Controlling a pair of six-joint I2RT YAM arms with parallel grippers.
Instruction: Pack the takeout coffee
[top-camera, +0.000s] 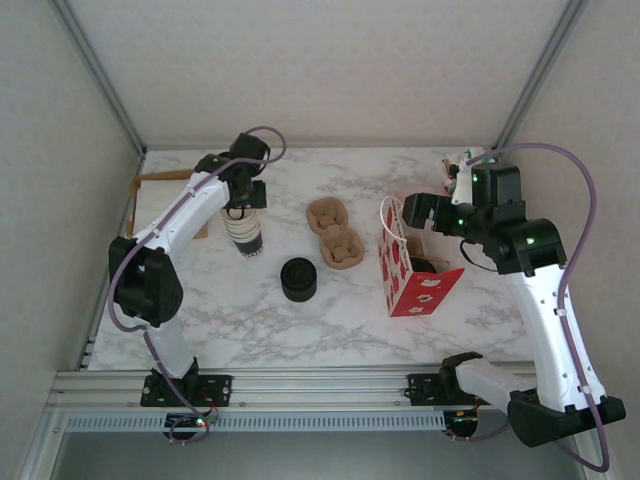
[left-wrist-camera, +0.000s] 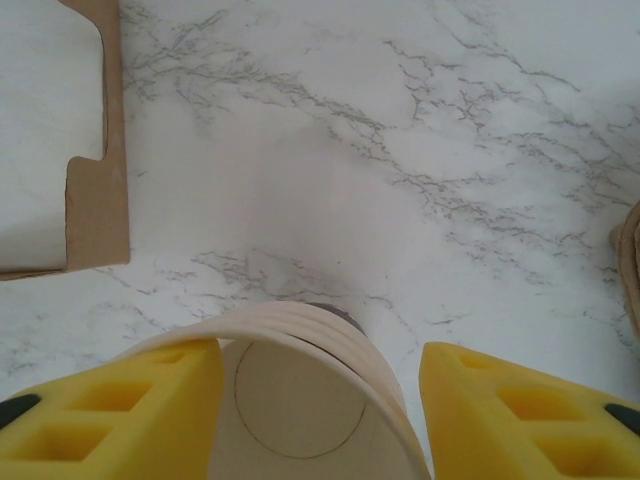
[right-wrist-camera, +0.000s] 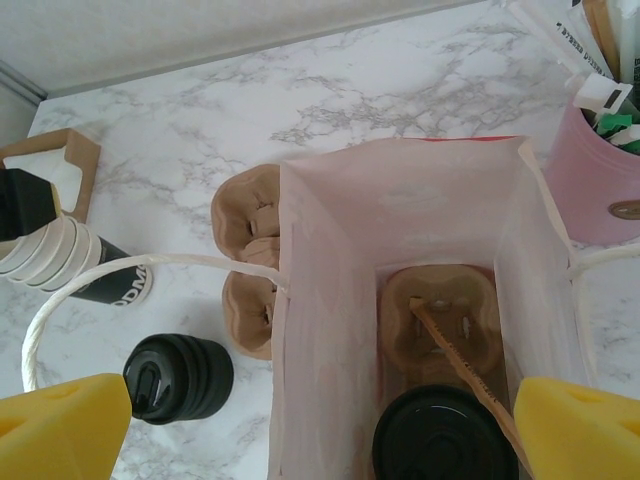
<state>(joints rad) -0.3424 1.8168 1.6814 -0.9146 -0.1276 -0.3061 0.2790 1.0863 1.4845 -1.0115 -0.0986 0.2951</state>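
The takeout coffee (right-wrist-camera: 440, 445), a cup capped by a round black lid, stands in a brown pulp carrier (right-wrist-camera: 440, 315) at the bottom of the open red-and-white paper bag (top-camera: 412, 283). A wooden stirrer (right-wrist-camera: 460, 365) leans across the carrier. My right gripper (right-wrist-camera: 325, 420) hangs open above the bag's mouth, its yellow fingers wide on either side. My left gripper (left-wrist-camera: 320, 400) straddles the top of a stack of lidless cream-rimmed cups (left-wrist-camera: 300, 390); the left pad is at the rim, while the right pad stands apart from it. From above, that left gripper (top-camera: 243, 205) sits over the cup stack (top-camera: 244, 235).
A squat black stack of lids (top-camera: 298, 279) stands mid-table, with spare pulp carriers (top-camera: 335, 232) beside the bag. A flat cardboard tray (top-camera: 160, 195) lies at the far left. A pink holder with packets (right-wrist-camera: 600, 170) stands behind the bag at the right.
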